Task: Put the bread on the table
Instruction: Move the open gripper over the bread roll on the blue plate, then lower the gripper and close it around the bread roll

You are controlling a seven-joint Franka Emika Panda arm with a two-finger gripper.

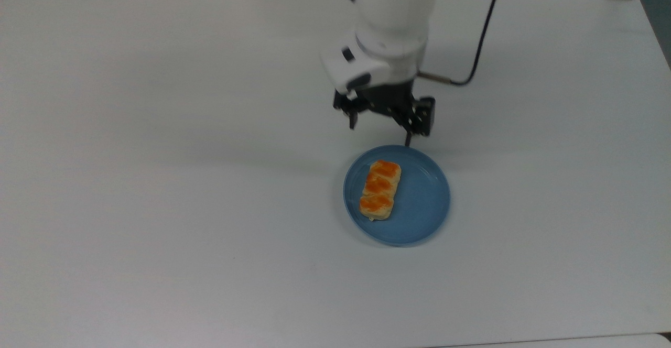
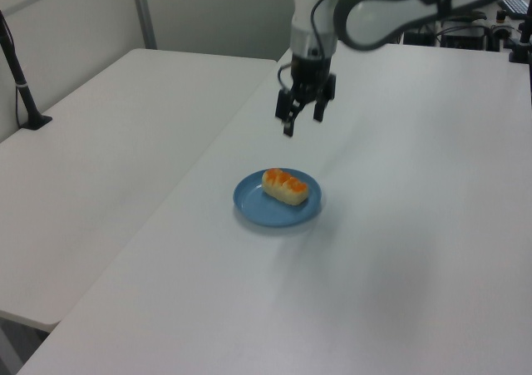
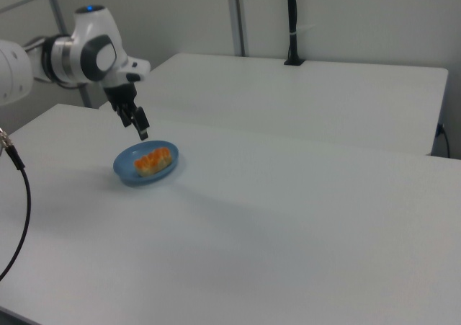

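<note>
The bread [image 1: 380, 189], a pale loaf with three orange-browned segments, lies on the left half of a round blue plate [image 1: 424, 201] on the white table [image 1: 157, 180]. The same bread [image 2: 285, 185] rests on the plate [image 2: 266, 209] in the left view, and the bread [image 3: 153, 161] on the plate [image 3: 126, 172] in the right view. My gripper [image 1: 380, 132] hangs open above the plate's far rim in the top view, empty, fingers pointing down. The gripper [image 2: 301, 123] hovers well above the bread in the left view, and the gripper [image 3: 137, 123] in the right view.
A black cable [image 1: 479, 44] trails from the arm over the table in the top view. A second white table [image 2: 108, 159] adjoins on the left view's left, with a black post [image 2: 21, 80] on it. Bare tabletop surrounds the plate.
</note>
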